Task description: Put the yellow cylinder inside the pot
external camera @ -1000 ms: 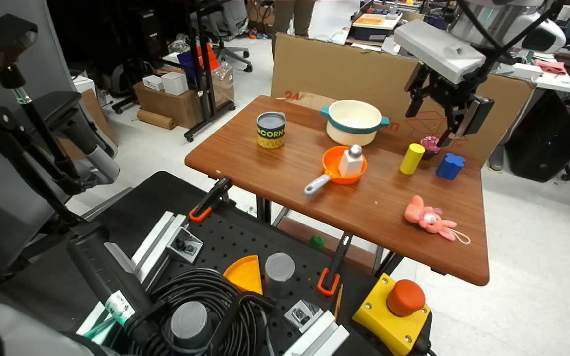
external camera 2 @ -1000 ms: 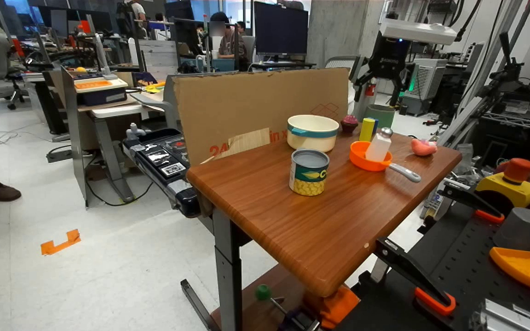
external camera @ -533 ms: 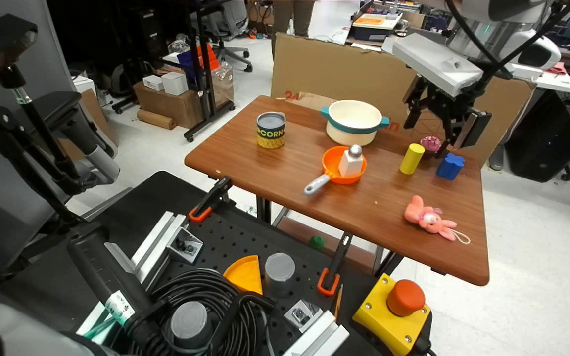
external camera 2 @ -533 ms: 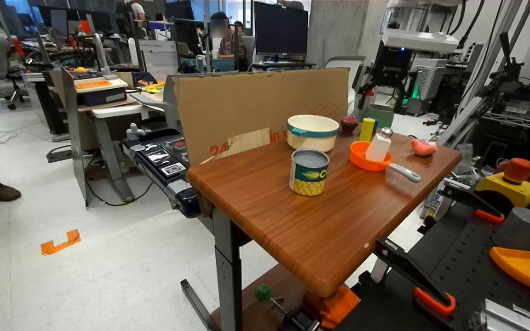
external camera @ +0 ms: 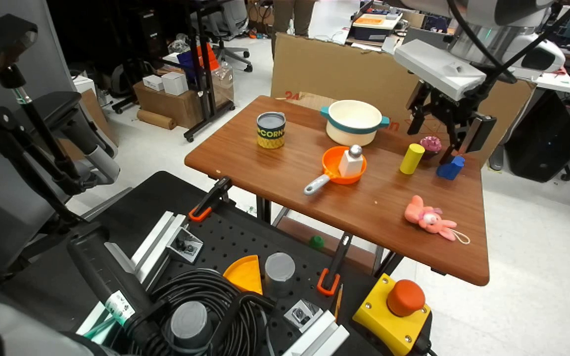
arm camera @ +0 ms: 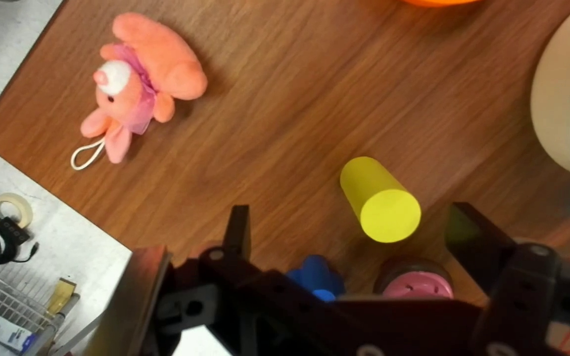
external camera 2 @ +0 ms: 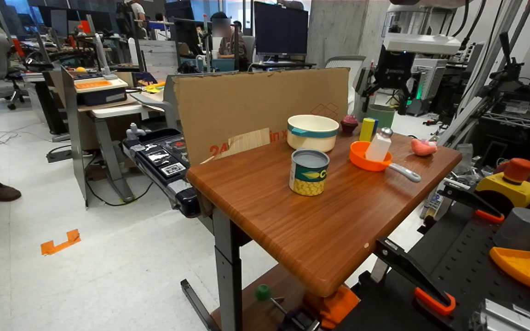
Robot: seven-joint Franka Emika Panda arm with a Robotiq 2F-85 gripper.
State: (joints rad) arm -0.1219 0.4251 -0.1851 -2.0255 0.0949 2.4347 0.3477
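Note:
The plain yellow cylinder (external camera: 412, 158) stands upright on the wooden table, seen in both exterior views. My gripper (external camera: 430, 144) hangs above the table near it, with the jaws wide apart and nothing between them. In the wrist view, the yellow cylinder (arm camera: 379, 198) appears between the two fingertips, nearer the right finger (arm camera: 468, 227), and touches neither. The cream pot (external camera: 344, 136) with teal rim and handles sits at the back of the table by the cardboard. Only the side of the pot (arm camera: 554, 99) shows at the right of the wrist view.
Close to the cylinder are a pink cupcake (external camera: 430, 144) and a blue block (external camera: 449, 170). A pink plush toy (external camera: 429, 218), an orange pan (external camera: 332, 160) holding a white shaker (external camera: 351, 165), and a corn can (external camera: 270, 133) also stand on the table. Cardboard (external camera 2: 256, 101) borders the back.
My gripper has come down toward the table over the last second and shifted slightly sideways, its jaws staying wide. The objects on the table have not moved.

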